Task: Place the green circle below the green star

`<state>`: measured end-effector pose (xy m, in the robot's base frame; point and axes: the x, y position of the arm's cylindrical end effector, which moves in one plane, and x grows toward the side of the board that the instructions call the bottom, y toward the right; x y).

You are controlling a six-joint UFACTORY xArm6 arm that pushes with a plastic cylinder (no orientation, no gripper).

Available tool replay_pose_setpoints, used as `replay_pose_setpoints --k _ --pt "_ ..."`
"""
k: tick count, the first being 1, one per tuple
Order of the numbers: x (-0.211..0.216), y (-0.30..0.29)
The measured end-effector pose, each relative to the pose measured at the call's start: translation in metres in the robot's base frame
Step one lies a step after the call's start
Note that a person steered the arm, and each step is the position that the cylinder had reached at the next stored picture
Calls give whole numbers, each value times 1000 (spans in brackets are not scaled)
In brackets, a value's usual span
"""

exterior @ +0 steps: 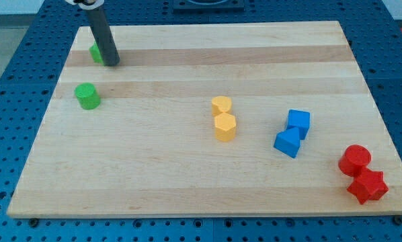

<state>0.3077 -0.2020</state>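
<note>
My tip point(112, 64) touching green star point(96, 52) (mostly hidden) — green circle point(87, 96) below, apart; no pincer on rod.

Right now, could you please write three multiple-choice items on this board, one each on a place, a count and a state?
1. Where do the two red plastic blocks sit on the wooden board?
A. view's top left
B. view's bottom right
C. centre

2. How many blue blocks are there?
A. one
B. two
C. three

3. What partly hides the small green block at the view's top left?
A. my tip
B. a yellow block
C. nothing

Answers: 1 B, they lie by that corner. 2 B, a touching pair. 3 A, the rod stands against it.
</note>
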Motion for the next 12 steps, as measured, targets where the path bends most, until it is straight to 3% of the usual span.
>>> replay_pose_setpoints --k 2,3,5,8,10,12 --pt "104 42" --pt "124 38" --pt "127 -17" --pt "128 -46" --pt "82 -47" --pt "74 -47"
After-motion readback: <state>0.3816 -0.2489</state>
